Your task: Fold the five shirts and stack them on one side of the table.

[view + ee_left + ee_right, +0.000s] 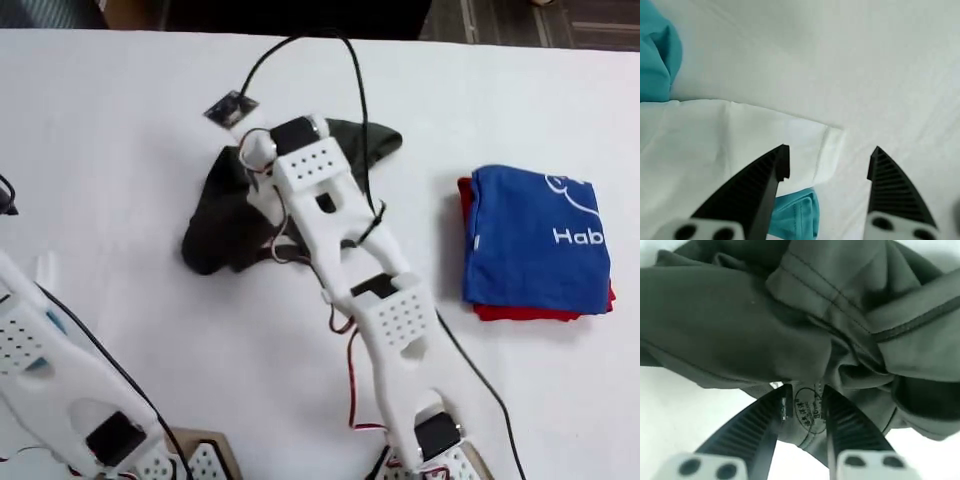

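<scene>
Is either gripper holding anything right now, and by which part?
The right gripper holds nothing, its fingers parted over the dark green shirt at its printed label. The left gripper is open, holding nothing.

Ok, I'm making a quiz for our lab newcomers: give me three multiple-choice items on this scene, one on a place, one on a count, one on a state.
1. Where does the blue shirt lie?
A) on the red shirt
B) in a basket
C) on a chair

2. How many shirts show in the folded stack?
A) four
B) two
C) five

3. How is the right pincer?
A) open above bare table
B) partly open over the dark shirt
C) shut on the blue shirt

Answers:
1 A, red edges show under the blue.
2 B, only blue and red are visible there.
3 B, its fingers are parted over the dark fabric.
</scene>
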